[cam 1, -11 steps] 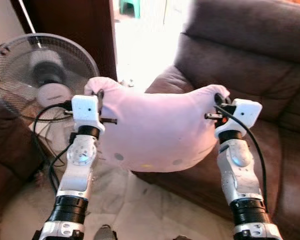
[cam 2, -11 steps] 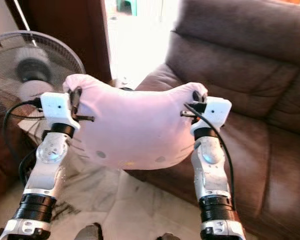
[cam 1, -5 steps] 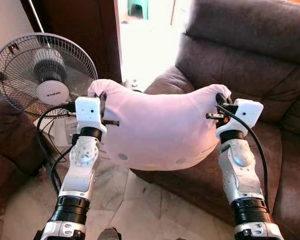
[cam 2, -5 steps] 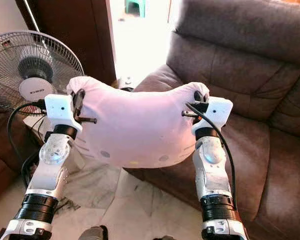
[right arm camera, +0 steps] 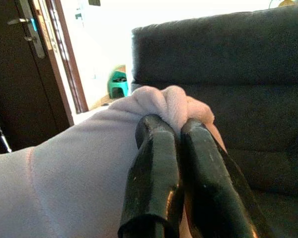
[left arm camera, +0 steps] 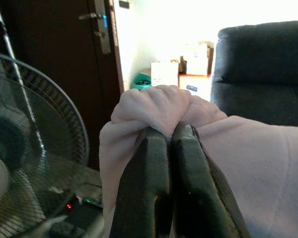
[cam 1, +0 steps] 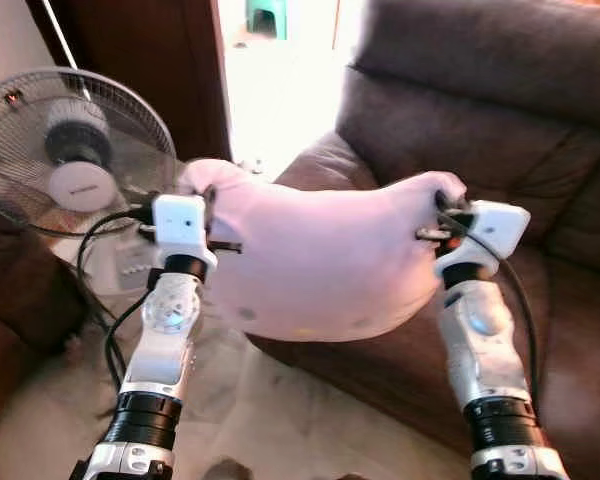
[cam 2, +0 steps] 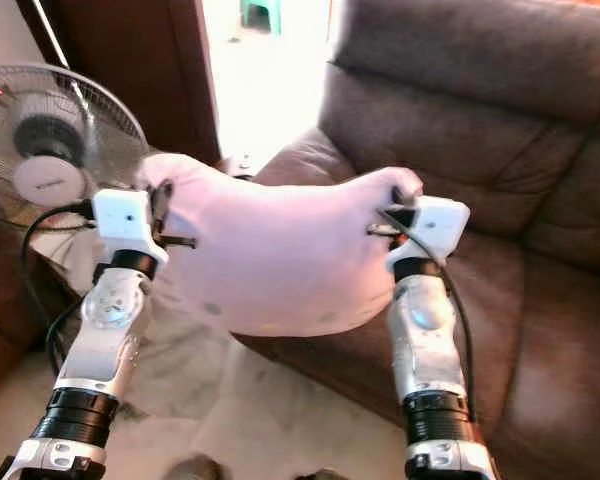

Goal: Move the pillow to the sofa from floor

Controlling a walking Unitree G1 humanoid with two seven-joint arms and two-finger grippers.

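Pillow held aloft before the sofa

Arms are reaching forward, and both hands are carrying the pale pink pillow [cam 1: 320, 262] off the floor. The left hand [left arm camera: 166, 148] is pinching one bunched corner with its fingers closed tight on the fabric; the right hand [right arm camera: 176, 144] is clamping the opposite corner the same way. The head views are showing the pillow sagging between the two hands, over the sofa's rounded arm, with the brown sofa [cam 1: 500, 120] seat lying free to the right. A standing fan [cam 1: 75, 160] is sitting close on the left. The wrist views are revealing, farther off, a dark door [left arm camera: 54, 54], a bright doorway with cardboard boxes [left arm camera: 188, 67] and a green stool [right arm camera: 118, 82].
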